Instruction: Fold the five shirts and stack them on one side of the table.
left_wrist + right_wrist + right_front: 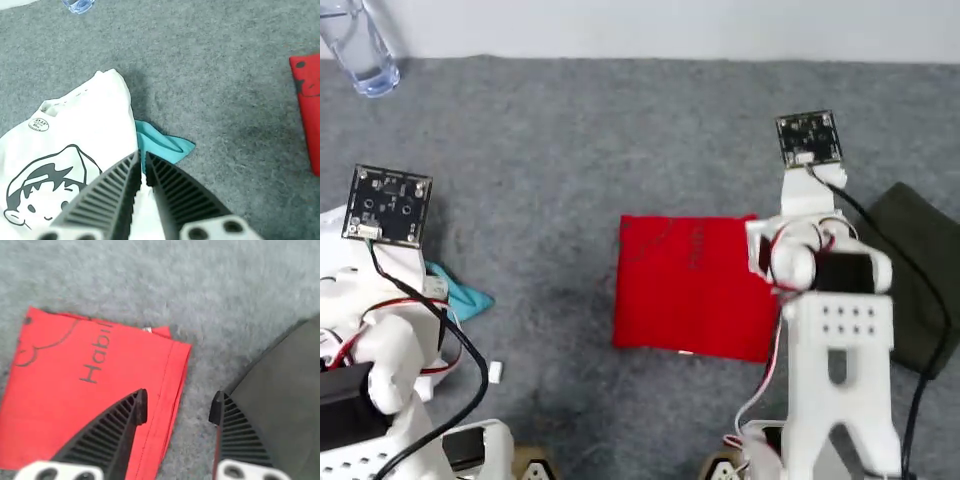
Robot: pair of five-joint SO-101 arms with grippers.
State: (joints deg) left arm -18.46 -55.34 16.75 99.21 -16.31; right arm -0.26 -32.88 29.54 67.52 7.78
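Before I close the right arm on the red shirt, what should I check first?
1. Right gripper open: ok, jaws stand wide apart.
2. Red shirt folded: ok, it lies as a flat rectangle on the table.
3. Right gripper lined up: ok, one finger is over the red shirt's edge and the other is past it.
4. Dark shirt clear of the grab: cannot tell, it lies right beside the outer finger.
5. Left gripper out of the way: ok, shut, over the white shirt, far from the red one.
6. Stack built: not ok, the red, dark and white shirts lie apart.
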